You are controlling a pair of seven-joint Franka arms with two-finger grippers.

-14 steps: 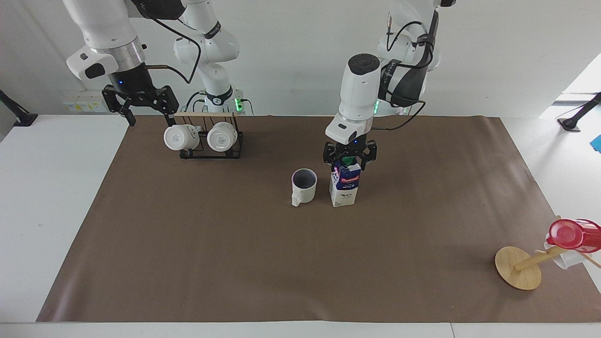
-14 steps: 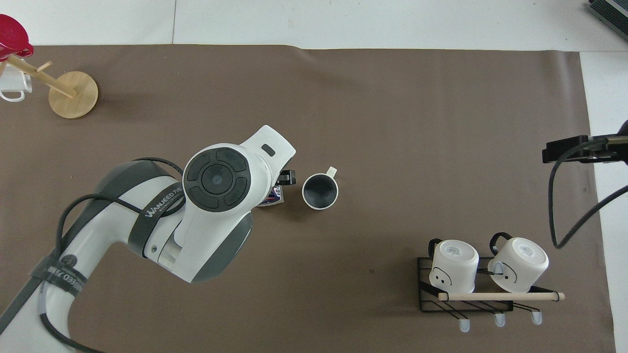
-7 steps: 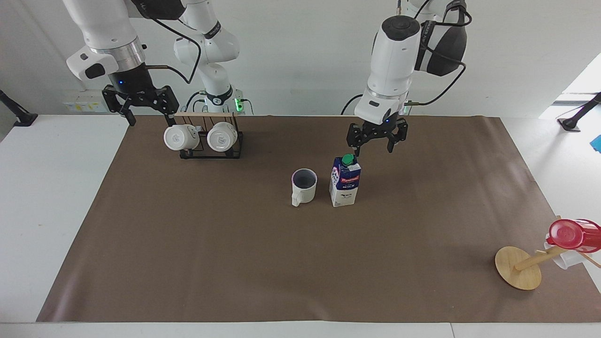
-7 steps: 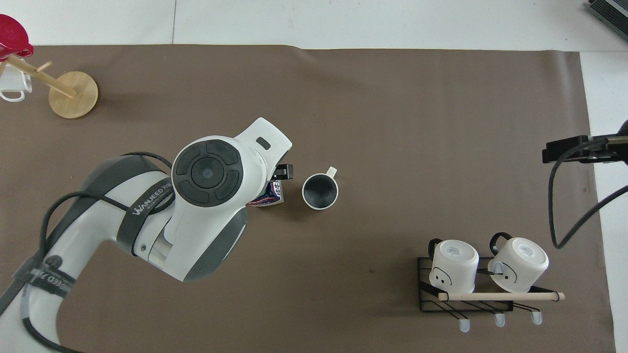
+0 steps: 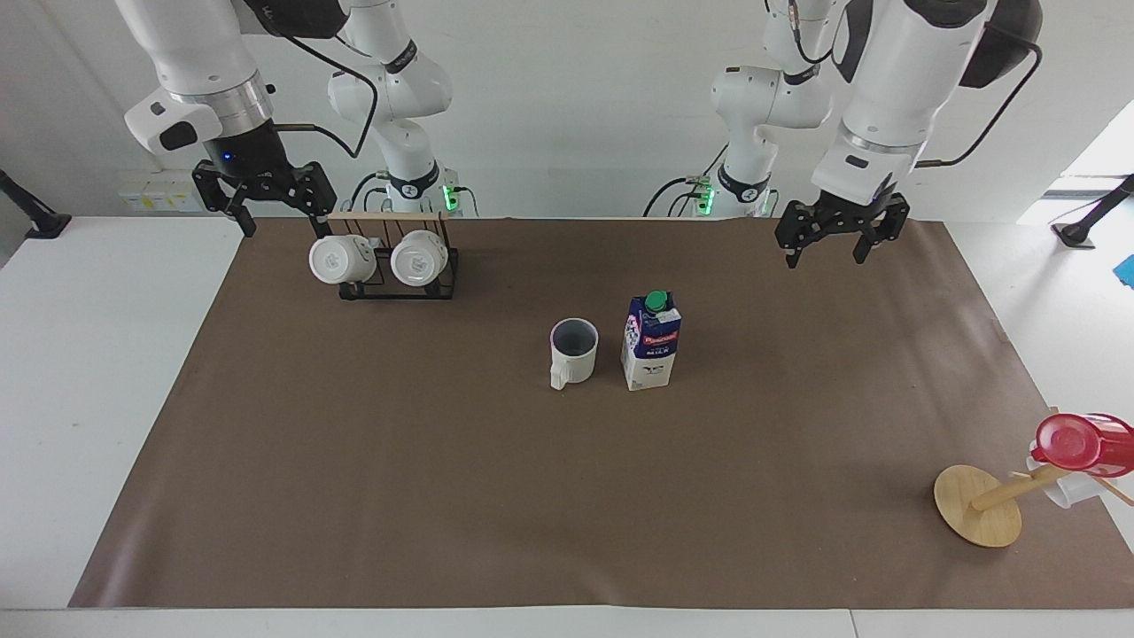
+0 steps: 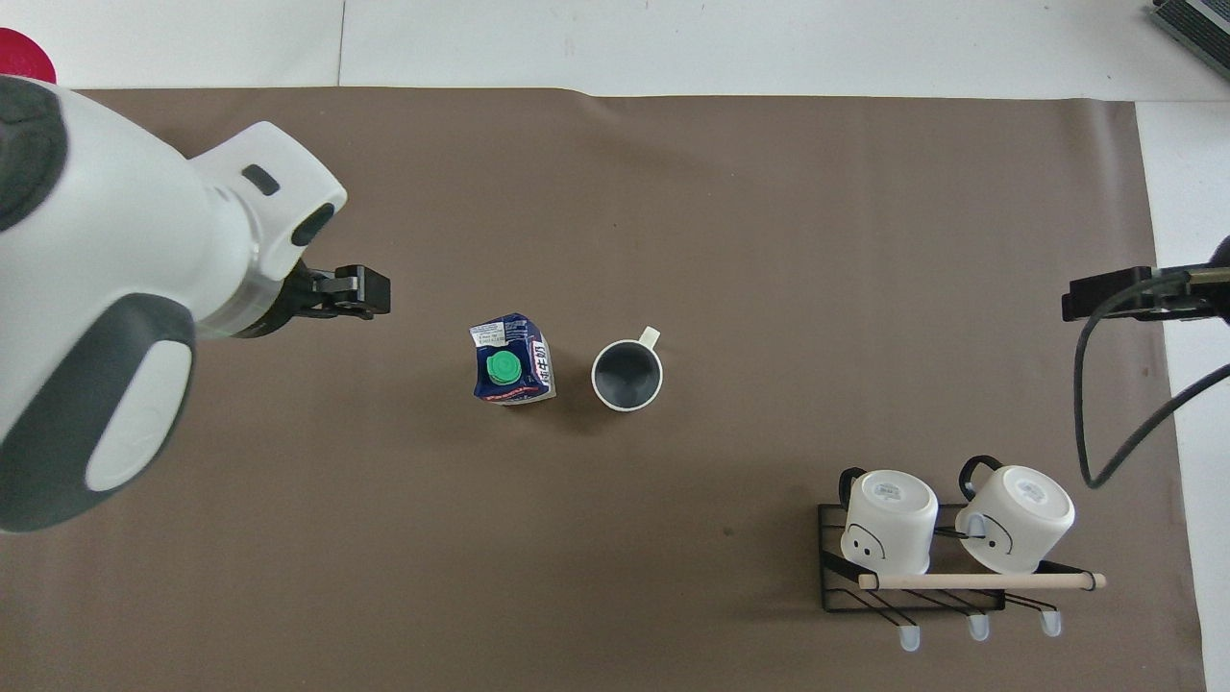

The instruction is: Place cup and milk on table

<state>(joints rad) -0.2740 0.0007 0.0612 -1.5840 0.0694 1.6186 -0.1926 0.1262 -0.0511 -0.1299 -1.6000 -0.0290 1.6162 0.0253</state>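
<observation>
Landmark: milk (image 5: 651, 341), upright at mid-desk (image 5: 133, 372) on the brown mat.

Facing view, left to right:
- Right gripper (image 5: 262, 197): raised over the mat's edge beside the mug rack (image 5: 396, 259), toward the right arm's end from the milk. Fingers spread wide, empty. This arm waits.
- Cup (image 5: 573, 352): upright just beside the milk, toward the right arm's end, not touching it; handle points away from the robots.
- Left gripper (image 5: 840, 231): up in the air over the mat, toward the left arm's end from the milk. Fingers wide, empty.

Judgement: both items stand free on the desk, placement looks complete. If either needs regrasping, its long axis is vertical; the left arm looks nearer the milk.
</observation>
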